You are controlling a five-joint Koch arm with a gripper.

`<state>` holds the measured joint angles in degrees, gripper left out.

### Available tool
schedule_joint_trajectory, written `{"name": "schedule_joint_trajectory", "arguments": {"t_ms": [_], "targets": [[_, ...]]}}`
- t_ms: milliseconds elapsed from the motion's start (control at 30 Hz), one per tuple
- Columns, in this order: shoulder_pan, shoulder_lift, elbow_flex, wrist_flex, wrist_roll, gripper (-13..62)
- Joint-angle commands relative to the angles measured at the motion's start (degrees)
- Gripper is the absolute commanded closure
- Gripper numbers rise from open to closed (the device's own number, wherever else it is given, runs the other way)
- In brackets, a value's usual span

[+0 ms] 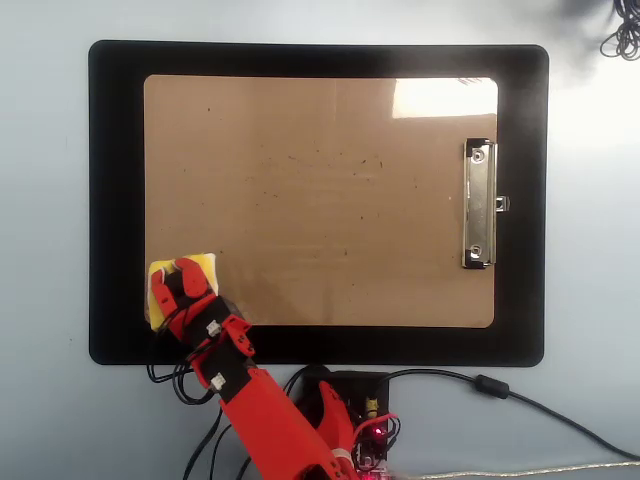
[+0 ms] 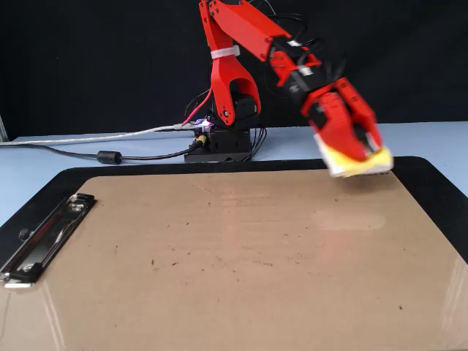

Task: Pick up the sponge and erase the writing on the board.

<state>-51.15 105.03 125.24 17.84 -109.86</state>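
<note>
Down at the lower-left corner of the overhead view, the red plastic gripper [image 1: 180, 292] is clamped on the small square yellow sponge [image 1: 196, 266], which sits over the corner of the big brown hardboard clipboard [image 1: 320, 130]. The fixed view shows the sponge [image 2: 363, 162] blurred and apparently lifted off the surface. I can't make out any writing, only tiny specks. Risk imo: swinging past the edge onto the black mat [image 1: 115, 200], or wiping air.
</note>
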Motion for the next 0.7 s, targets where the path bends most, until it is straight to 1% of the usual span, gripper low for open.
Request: {"name": "schedule_joint_trajectory", "arguments": {"t_ms": [0,100,333,400,433,467,500,533,567,600,667], "targets": [[-1.8,0.4,-2.6,-0.7,-2.7,57.5],[-3.0,-1.6,-4.0,-2.4,-2.7,57.5],[-2.8,-11.2,-10.2,-6.0,-2.1,57.4],[-2.8,-11.4,-9.9,-6.0,-2.1,56.2],[-2.9,-11.4,-9.8,-6.0,-2.1,51.5],[-3.0,-11.2,-9.8,-5.9,-2.0,41.0],[-3.0,-11.2,-9.8,-5.9,-2.0,32.1],[-3.1,-11.1,-9.8,-5.9,-1.9,24.3],[-3.2,-11.0,-9.9,-5.8,-2.0,18.8],[-3.3,-10.7,-9.9,-5.5,-2.2,16.5],[-3.3,-7.8,-9.8,-3.6,-2.3,16.4]]}}
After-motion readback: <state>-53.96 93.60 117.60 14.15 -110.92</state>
